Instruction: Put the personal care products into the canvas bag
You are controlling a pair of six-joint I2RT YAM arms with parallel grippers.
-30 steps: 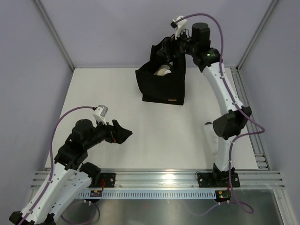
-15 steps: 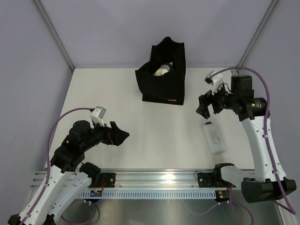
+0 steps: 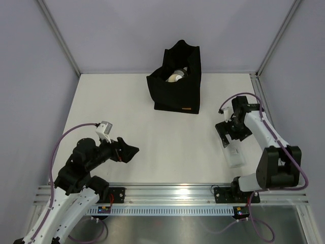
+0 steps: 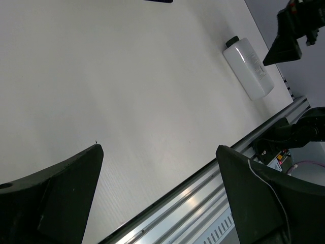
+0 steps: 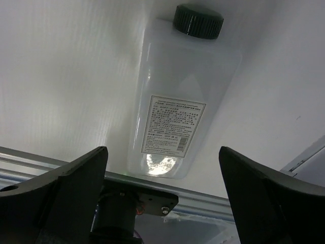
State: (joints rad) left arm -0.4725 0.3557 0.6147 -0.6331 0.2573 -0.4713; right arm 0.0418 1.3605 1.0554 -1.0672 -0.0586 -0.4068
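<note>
The black bag (image 3: 177, 99) is standing upright at the far side of the worktop (image 3: 127, 112), and its small tan label (image 3: 188, 108) is facing the near edge. Its mouth is open. Some pale and shiny things (image 3: 176, 77) are showing inside, but they are too small to say which bottles they are.

The flat white bottle (image 3: 235, 156) is lying on its side on the right part of the worktop, near the front rail (image 3: 172, 192) and well apart from the bag. In the right wrist view its dark cap (image 5: 198, 21) is pointing away from the rail, and a printed sticker (image 5: 175, 124) on its body is facing upward.

The right tool (image 3: 231, 138) is hanging over this bottle and is pointing down at it. Its two fingers (image 5: 61, 193) are spread wide, and the bottle is showing in the gap between them. The fingers are not touching the bottle, and how high they are above it cannot be told.

The left tool (image 3: 128, 151) is hovering over the bare left part of the worktop, well apart from both the bottle and the bag. Its fingers (image 4: 56, 198) are also spread wide, and nothing is lying between them. In the left wrist view the white bottle is showing at the upper right, with the dark right tool just beside it.
</note>
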